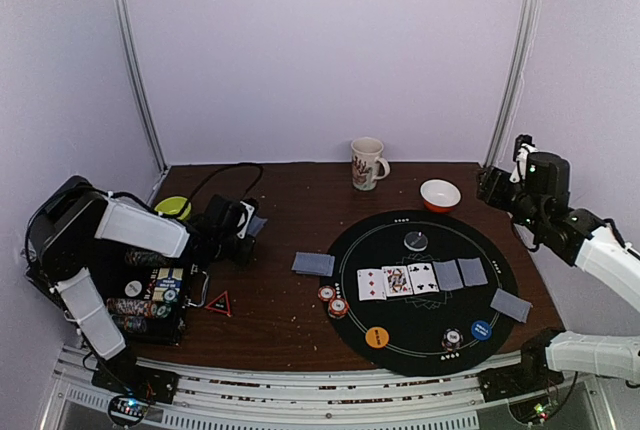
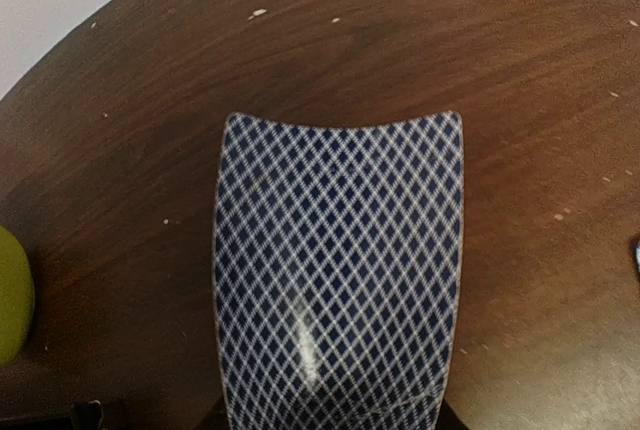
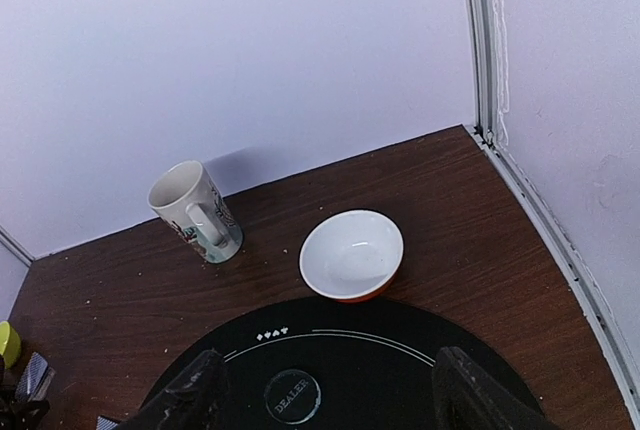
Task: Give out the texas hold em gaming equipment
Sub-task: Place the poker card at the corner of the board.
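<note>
My left gripper (image 1: 243, 229) hangs over the bare wood at the table's left, shut on a blue diamond-backed playing card (image 2: 338, 270) that hides its fingers. My right gripper (image 3: 330, 362) is raised at the back right, open, with nothing between its fingers. On the black round mat (image 1: 425, 350) lie three face-up cards (image 1: 397, 280) and two face-down cards (image 1: 459, 272). Another face-down card (image 1: 511, 304) lies to the right and one (image 1: 313, 264) at the mat's left edge. Striped chips (image 1: 332, 300), a chip (image 1: 452, 338), an orange button (image 1: 376, 336), a blue button (image 1: 481, 330) and the clear dealer button (image 3: 293, 397) also lie there.
A white patterned mug (image 3: 195, 212) and a white-and-orange bowl (image 3: 352, 254) stand behind the mat by the back wall. An open chip case (image 1: 150, 300) sits at the left, a small red triangle (image 1: 219, 302) beside it. A green object (image 1: 173, 208) lies at the back left.
</note>
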Tool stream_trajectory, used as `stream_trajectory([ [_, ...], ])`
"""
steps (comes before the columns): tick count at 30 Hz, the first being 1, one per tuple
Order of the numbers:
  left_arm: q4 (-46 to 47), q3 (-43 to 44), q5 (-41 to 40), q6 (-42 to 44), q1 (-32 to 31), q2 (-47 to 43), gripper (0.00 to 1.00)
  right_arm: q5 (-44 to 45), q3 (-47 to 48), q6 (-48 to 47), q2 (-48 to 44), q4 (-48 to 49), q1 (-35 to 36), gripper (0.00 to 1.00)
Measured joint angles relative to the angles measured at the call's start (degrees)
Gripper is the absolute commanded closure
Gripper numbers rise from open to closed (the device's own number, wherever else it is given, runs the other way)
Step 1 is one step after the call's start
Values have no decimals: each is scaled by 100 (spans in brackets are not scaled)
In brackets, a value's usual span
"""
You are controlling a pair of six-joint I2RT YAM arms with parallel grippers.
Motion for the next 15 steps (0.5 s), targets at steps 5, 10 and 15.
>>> stream_trajectory([
  [5, 59, 463, 28, -225, 507, 684, 63, -28, 0, -138, -116, -2, 0, 28],
  [10, 79, 844, 160, -409, 1005, 1104, 58, -24, 0, -219, -249, -9, 0, 28],
  [15, -63, 1078, 240, -505, 1239, 1233, 42, -22, 0, -267, -284, -15, 0, 28],
])
